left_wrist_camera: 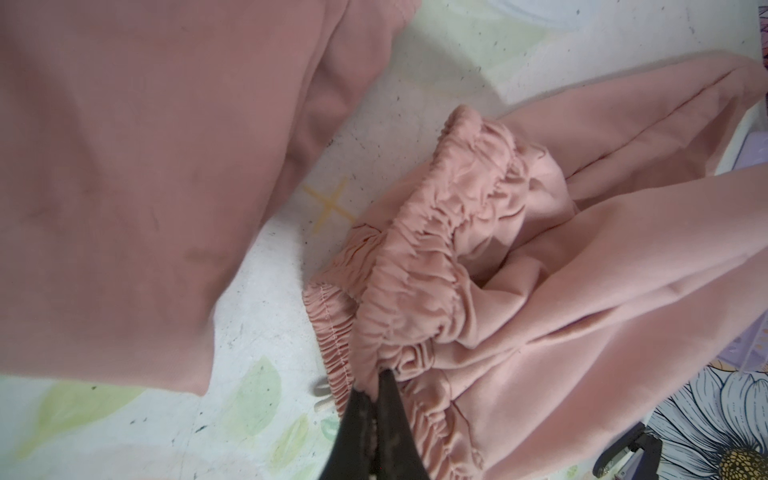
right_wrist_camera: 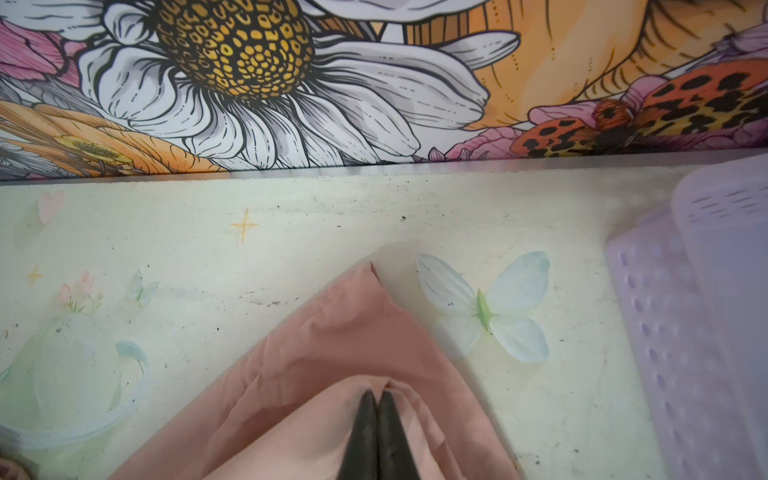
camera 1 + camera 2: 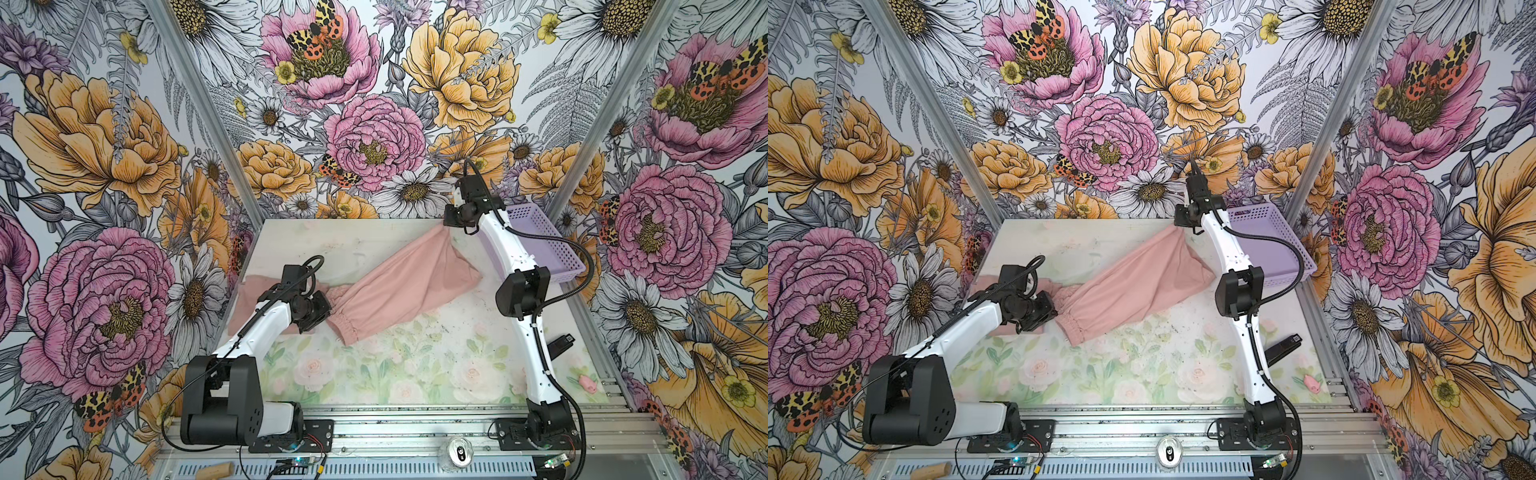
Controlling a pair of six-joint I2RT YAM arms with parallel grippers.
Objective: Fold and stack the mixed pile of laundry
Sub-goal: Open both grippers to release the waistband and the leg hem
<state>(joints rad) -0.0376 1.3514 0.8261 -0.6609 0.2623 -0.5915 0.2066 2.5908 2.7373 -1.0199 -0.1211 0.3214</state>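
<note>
Left gripper (image 1: 376, 379) is pinching the shorts (image 3: 399, 286) at the waistband (image 1: 415, 270) edge, right gripper (image 2: 377, 395) clamping their corner (image 2: 368, 282) beside the basket (image 3: 555, 245)

table (image 3: 374, 374) | pink shorts (image 3: 399, 291) | second pink garment (image 3: 245, 291) | lavender basket (image 3: 557, 257) | black object (image 3: 561, 344), possibly stapler
</note>
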